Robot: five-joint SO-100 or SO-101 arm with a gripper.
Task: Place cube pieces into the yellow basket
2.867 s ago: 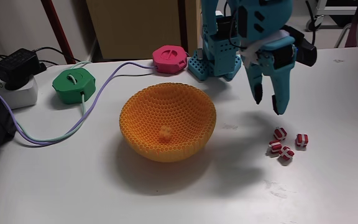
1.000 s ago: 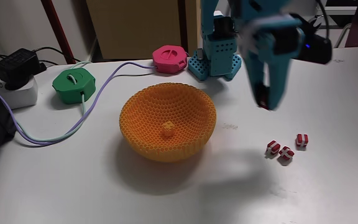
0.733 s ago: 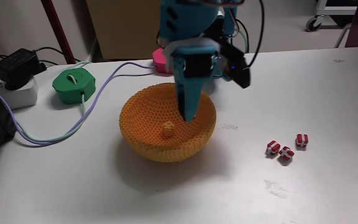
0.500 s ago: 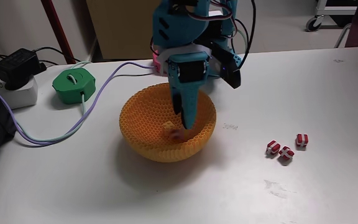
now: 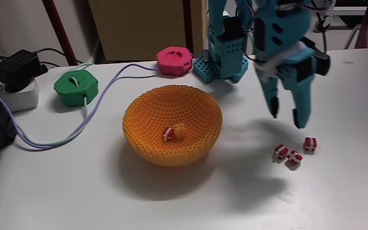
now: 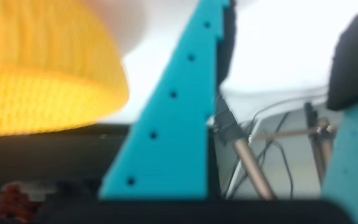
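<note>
White surface (image 5: 107,198): yellow basket (image 5: 147,121) holding one striped cube (image 5: 168,133) beside the yellow-orange cube (image 5: 179,130); three striped cubes (image 5: 292,153) clustered to its right; my end effector (image 5: 286,117) above them, fingers apart, holding nothing.

Yellow basket (image 5: 147,118): large round orange-yellow bowl with honeycomb lattice walls, upright on the table left of centre in the fixed view; its blurred flank (image 6: 42,74) fills the upper left of the wrist view. Inside it, near the bottom, lie two cube pieces touching or just beside each other: one red-and-white striped (image 5: 168,133) and one yellow-orange (image 5: 179,129). Three more red-and-white striped cubes sit on the table well to the right of the basket, two close together (image 5: 280,152) (image 5: 294,157) and a third (image 5: 310,143) just up-right of them.
</note>
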